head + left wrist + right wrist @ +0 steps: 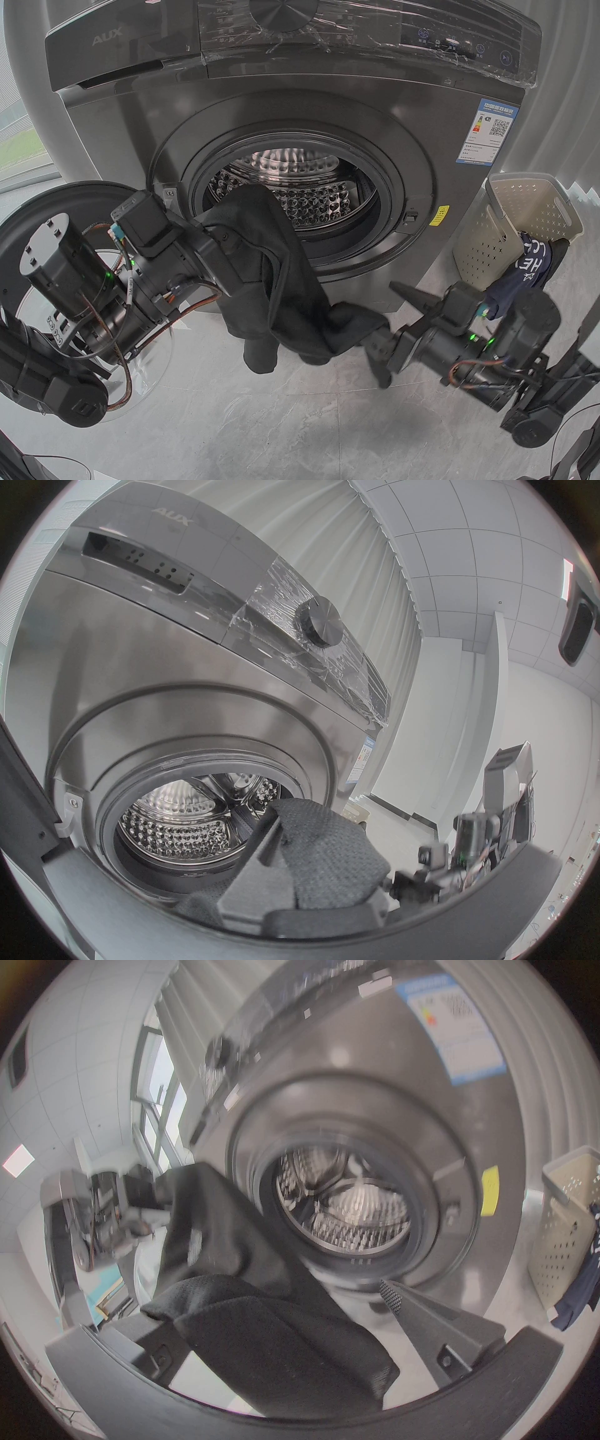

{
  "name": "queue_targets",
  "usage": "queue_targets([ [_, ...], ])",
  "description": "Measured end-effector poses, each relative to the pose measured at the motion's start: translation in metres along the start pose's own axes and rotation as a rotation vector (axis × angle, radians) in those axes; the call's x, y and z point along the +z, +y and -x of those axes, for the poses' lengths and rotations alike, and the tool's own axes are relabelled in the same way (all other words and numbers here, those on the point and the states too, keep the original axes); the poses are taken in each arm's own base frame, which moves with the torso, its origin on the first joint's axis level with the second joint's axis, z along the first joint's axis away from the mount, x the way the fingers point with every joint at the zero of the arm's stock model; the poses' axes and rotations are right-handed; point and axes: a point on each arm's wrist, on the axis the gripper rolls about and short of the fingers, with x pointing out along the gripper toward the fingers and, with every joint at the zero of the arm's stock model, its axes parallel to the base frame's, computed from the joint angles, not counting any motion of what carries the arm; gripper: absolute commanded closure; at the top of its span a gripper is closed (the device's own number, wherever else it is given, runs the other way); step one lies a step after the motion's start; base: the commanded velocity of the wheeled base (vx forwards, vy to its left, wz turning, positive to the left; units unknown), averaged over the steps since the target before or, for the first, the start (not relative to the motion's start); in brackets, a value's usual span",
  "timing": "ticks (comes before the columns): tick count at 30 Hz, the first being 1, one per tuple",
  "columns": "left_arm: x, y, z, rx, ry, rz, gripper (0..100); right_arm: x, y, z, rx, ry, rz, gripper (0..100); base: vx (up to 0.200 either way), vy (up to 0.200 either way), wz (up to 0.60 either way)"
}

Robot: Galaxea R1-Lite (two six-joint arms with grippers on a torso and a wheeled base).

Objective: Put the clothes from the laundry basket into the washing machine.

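A black garment (281, 281) hangs in front of the washing machine's open drum (294, 187). My left gripper (215, 234) is shut on its upper end at the left rim of the opening; in the left wrist view the cloth (331, 855) bunches between the jaws of this gripper (300, 886). Low and to the right, my right gripper (384, 334) is open, the garment's lower end (275, 1335) draped over one finger while the other finger (437, 1325) stands bare. The beige laundry basket (531, 212) stands right of the machine with a navy garment (522, 275) over its rim.
The machine's round door (69, 206) is swung open to the left, behind my left arm. Grey tiled floor (281, 425) lies in front of the machine. The basket (565, 1222) and navy garment (581, 1291) sit close beside my right arm.
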Motion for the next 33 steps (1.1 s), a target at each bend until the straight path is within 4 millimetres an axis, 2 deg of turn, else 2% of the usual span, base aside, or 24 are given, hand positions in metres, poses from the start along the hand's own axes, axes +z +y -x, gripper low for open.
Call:
queue_targets([
  [5,-0.004,0.0,-0.006,0.002,-0.006,0.001,100,-0.042,0.011,-0.014,0.029,0.135,0.009,0,0.0,0.0,0.0],
  [12,-0.004,0.0,-0.009,-0.001,-0.022,0.0,100,-0.087,0.019,-0.021,0.046,0.274,0.03,0,0.0,0.0,0.0],
  [15,-0.003,-0.002,-0.009,-0.008,-0.029,0.0,100,-0.098,0.017,-0.027,0.022,0.29,0.038,0,0.0,0.0,0.0],
  [18,-0.004,-0.003,-0.008,-0.015,-0.032,0.001,100,-0.098,0.014,-0.042,0.003,0.251,0.038,0,0.0,0.0,0.0],
  [23,-0.004,-0.006,-0.006,-0.025,-0.035,0.002,100,-0.088,0.011,-0.072,-0.007,0.14,0.039,0,0.0,0.0,0.0],
  [33,-0.001,-0.013,-0.004,-0.049,-0.046,0.008,100,-0.074,0.009,-0.107,0.01,0.008,0.058,0,0.0,0.0,0.0],
])
